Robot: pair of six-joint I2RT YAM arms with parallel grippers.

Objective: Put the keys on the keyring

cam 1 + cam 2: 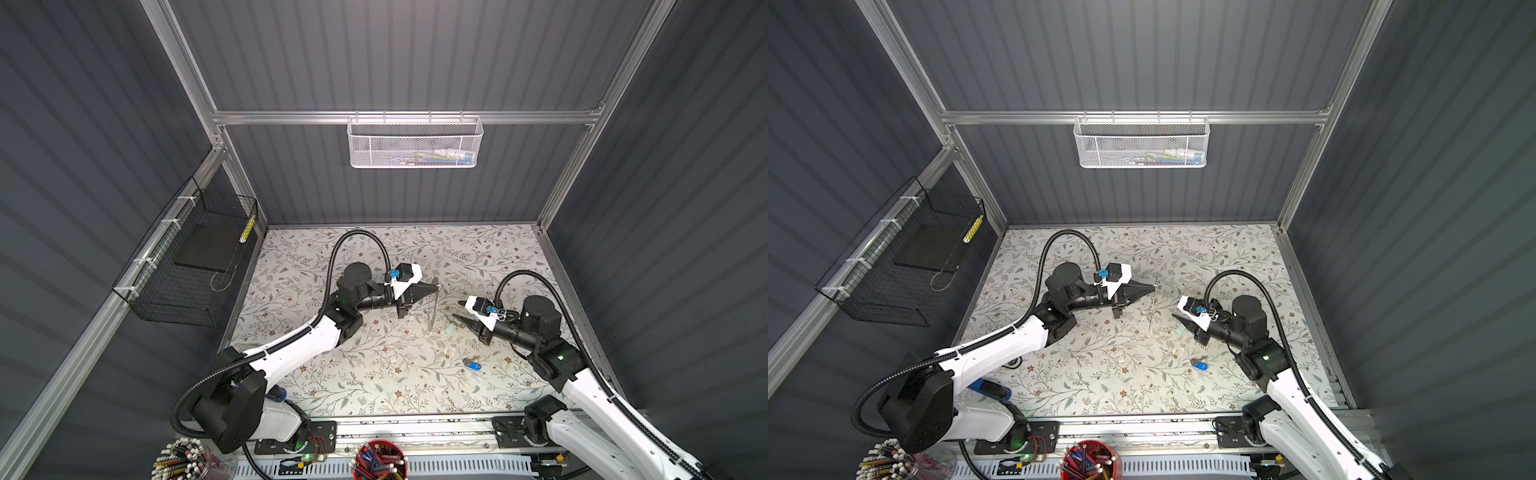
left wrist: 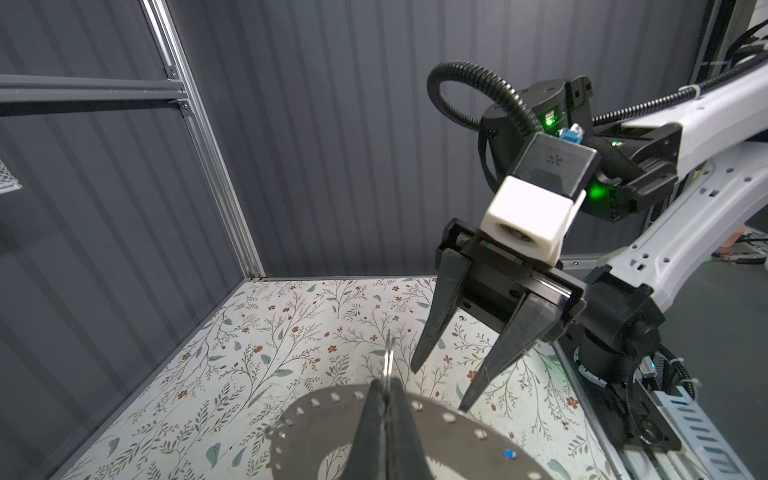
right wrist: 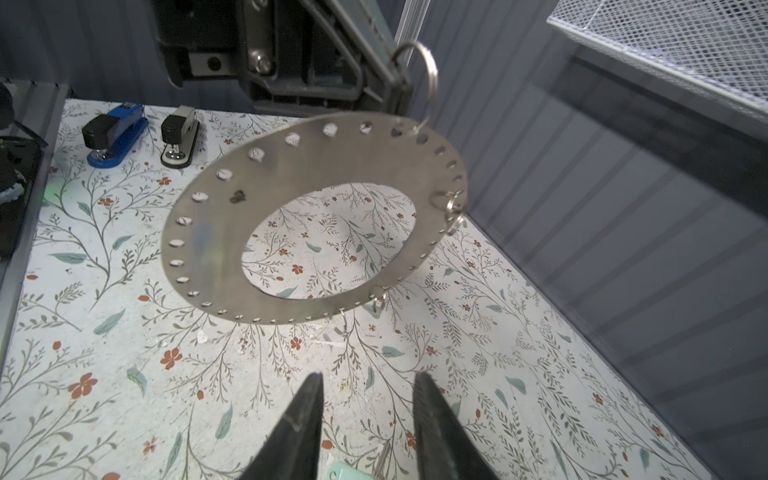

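Left claw clamped on one keyring; right claw half-open, empty; two keys on table

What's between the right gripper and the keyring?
Nothing in the way: the right wrist view shows only bare floral tabletop between the right gripper and the raised keyring. The mint-tagged key lies on the table, well below that gripper.

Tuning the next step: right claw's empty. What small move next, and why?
Probably move the right claw up and over to the raised keyring, then close on it. Its jaws stand open and empty, while the left claw holds the keyring aloft.
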